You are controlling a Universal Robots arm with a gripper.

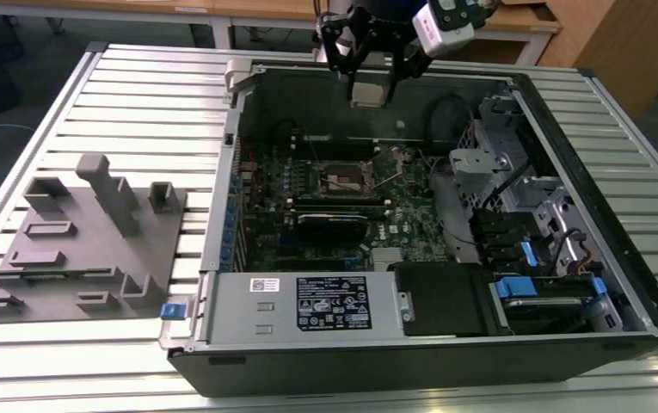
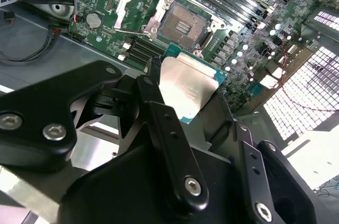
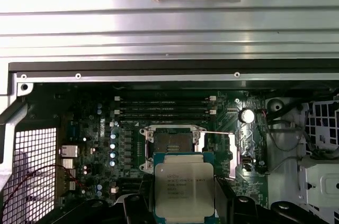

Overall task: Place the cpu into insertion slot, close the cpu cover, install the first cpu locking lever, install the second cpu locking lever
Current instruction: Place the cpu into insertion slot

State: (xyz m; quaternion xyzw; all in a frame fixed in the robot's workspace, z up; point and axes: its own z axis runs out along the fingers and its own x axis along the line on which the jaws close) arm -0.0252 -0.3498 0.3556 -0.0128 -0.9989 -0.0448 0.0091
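I have the gripper [image 1: 370, 79] pinching the cpu [image 2: 186, 87] by two opposite edges, high over the open case [image 1: 604, 284]. The slot [image 3: 172, 143] lies bare, well below the gripper and a little ahead of it. My worry is that the chip looks tilted in the grip. It could land skewed and bend pins, or slip from so thin a hold.

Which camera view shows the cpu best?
The first wrist view: the cpu faces the camera, its metal top nearly whole. The second wrist view shows it tilted, partly behind the gripper holding it. In the exterior view it is a small pale square.
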